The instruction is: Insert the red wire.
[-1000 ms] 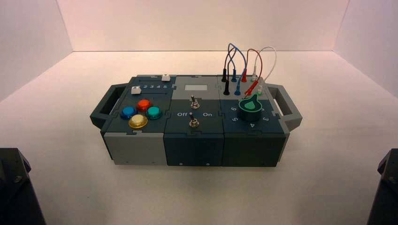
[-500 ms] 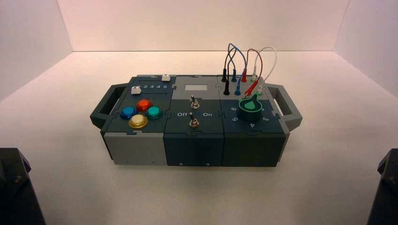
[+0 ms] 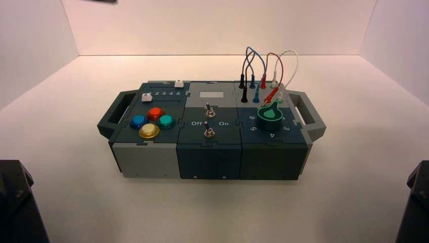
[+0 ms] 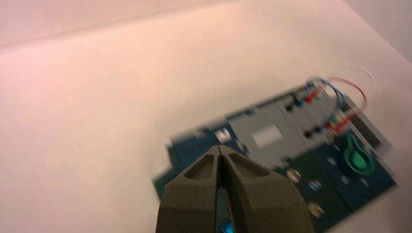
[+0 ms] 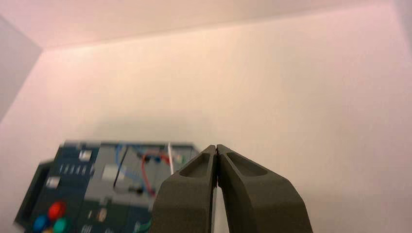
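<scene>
The red wire (image 3: pixel 274 54) arches over the back right panel of the box (image 3: pixel 146 159). One of its red plugs (image 3: pixel 263 81) stands upright in the back row of sockets. The other red plug (image 3: pixel 270 95) lies tilted on the panel just behind the green knob (image 3: pixel 269 114). Both arms are moving, raised well above the table. My left gripper (image 4: pixel 221 148) is shut and empty, with the box and red wire (image 4: pixel 353 86) beyond its tips. My right gripper (image 5: pixel 216 146) is likewise shut and empty, the red wire (image 5: pixel 144 170) off to its side.
Black, blue and white leads (image 3: pixel 294 58) stand plugged beside the red one. Two toggle switches (image 3: pixel 208 110) sit mid-box. Coloured buttons (image 3: pixel 148 131) are on the left section. Handles (image 3: pixel 309 115) stick out at both ends. White walls enclose the table.
</scene>
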Tool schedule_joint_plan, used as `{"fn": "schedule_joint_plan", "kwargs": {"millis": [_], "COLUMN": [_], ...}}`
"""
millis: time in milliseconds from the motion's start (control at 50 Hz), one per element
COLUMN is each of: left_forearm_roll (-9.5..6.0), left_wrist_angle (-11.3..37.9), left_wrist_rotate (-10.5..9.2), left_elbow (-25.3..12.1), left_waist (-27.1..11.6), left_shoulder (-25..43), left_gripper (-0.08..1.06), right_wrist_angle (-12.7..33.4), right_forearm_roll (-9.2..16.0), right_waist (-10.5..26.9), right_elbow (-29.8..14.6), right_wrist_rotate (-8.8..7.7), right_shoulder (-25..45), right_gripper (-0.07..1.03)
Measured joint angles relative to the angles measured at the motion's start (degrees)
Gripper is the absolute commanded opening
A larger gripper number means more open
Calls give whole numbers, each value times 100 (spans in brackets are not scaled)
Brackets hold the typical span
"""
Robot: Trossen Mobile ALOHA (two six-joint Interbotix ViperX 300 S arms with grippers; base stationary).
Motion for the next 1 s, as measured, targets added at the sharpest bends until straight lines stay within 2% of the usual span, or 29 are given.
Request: {"fn": "schedule_joint_plan", "kwargs": {"millis": [20, 80, 160, 260, 380, 440, 480, 540, 640, 720, 800, 1000], "left_forearm_roll": [-35, -79, -158, -229, -325, -360, -387, -431, -466, -475, -483, -483], "left_wrist_angle": [88, 158, 220, 220, 149, 70, 35, -35, -105, -185, -308, -510], "left_wrist_rotate": [-44, -105, -202, -255, -290, -290, -290, -281, -290, -290, -290, -290], "left_elbow": [-35, -62, -79, -79, -88, -105, -114, -123, -167, -202, -237, -308], "left_waist": [-132, -264, -624, -853, -1028, -1116, -1160, -1213, -1318, -1406, -1494, -1582], "left_shoulder": [88, 193, 501, 721, 949, 1063, 1134, 1239, 1441, 1626, 1828, 2259], "left_gripper": [-3, -3, -3, -3, -3, -3, -3, -3, -3, -3, -3, -3], "right_wrist_angle": [167, 316, 598, 747, 809, 826, 853, 896, 976, 993, 1002, 791], "right_forearm_roll": [114, 246, 554, 835, 1055, 1116, 1187, 1310, 1538, 1635, 1670, 1740], "right_waist": [35, 88, 255, 448, 580, 589, 598, 598, 624, 703, 800, 1292], "right_elbow": [0, 9, 88, 211, 343, 378, 404, 404, 404, 404, 404, 211], "right_wrist_rotate": [9, 9, 0, 0, -9, -9, -18, -35, -105, -176, -176, -185], "right_shoulder": [0, 0, 18, 97, 211, 272, 352, 457, 677, 923, 1195, 1916], "right_gripper": [-2, -2, -2, -2, -1, 6, 17, 27, 27, 27, 27, 27]}}
